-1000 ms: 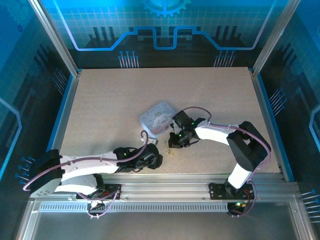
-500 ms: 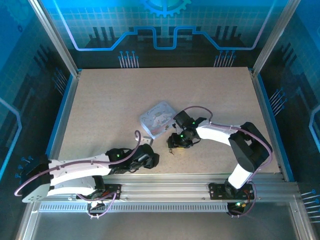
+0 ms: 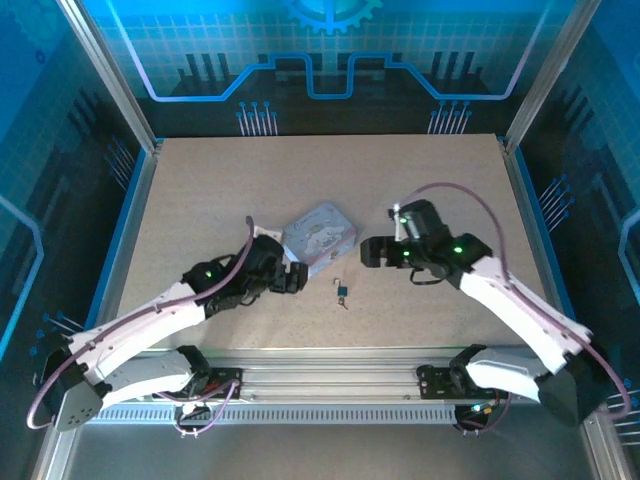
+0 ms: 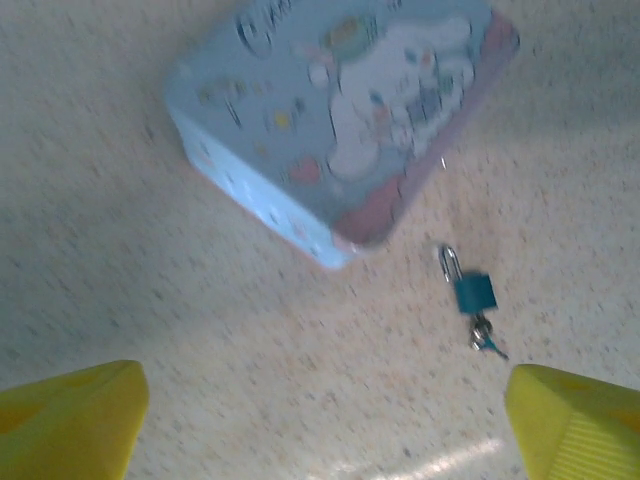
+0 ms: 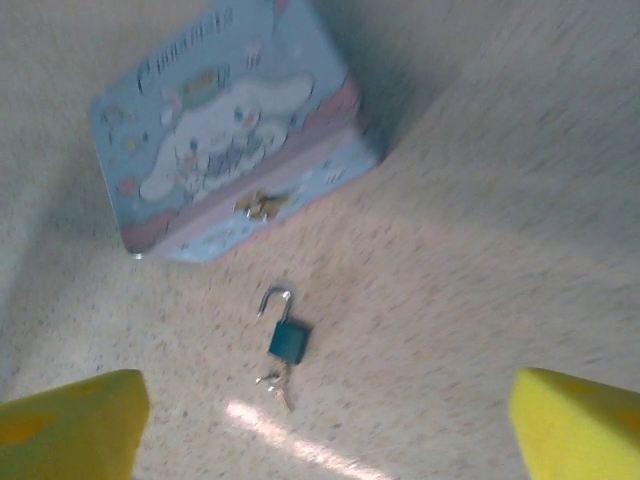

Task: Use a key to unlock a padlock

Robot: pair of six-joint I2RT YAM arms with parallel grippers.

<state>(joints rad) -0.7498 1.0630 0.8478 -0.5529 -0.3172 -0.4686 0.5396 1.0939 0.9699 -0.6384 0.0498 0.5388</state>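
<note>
From above, the padlock [image 3: 342,291] lies on the bare counter [image 3: 200,200] just below the centre of the frame, a short way below the lower corner of a pale blue tin [image 3: 318,237], with the key [image 3: 344,302] a dark sliver at its lower end. The left fingers [image 3: 293,277] hover to the left of it beside the tin, the right fingers [image 3: 370,252] to the upper right, and both pairs are well off the lock. In the left wrist view the left fingers [image 4: 70,420] sit spread wide at the bottom corners with nothing between them. The padlock [image 4: 475,293] lies right of centre, its shackle [image 4: 450,262] pointing at the tin [image 4: 340,120] and the key [image 4: 487,340] hanging from its base. In the right wrist view the right fingers [image 5: 575,420] are likewise parted and empty. The padlock [image 5: 288,340] lies at centre below the tin [image 5: 230,130], and its shackle [image 5: 275,300] looks sprung free on one leg, so the lock seems already open with the key [image 5: 277,385] in it. The lock should be light, hard and slick and apt to skate on the counter. The flat sides of its body are the best hold, and the thin key needs a pinch across its head.
</note>
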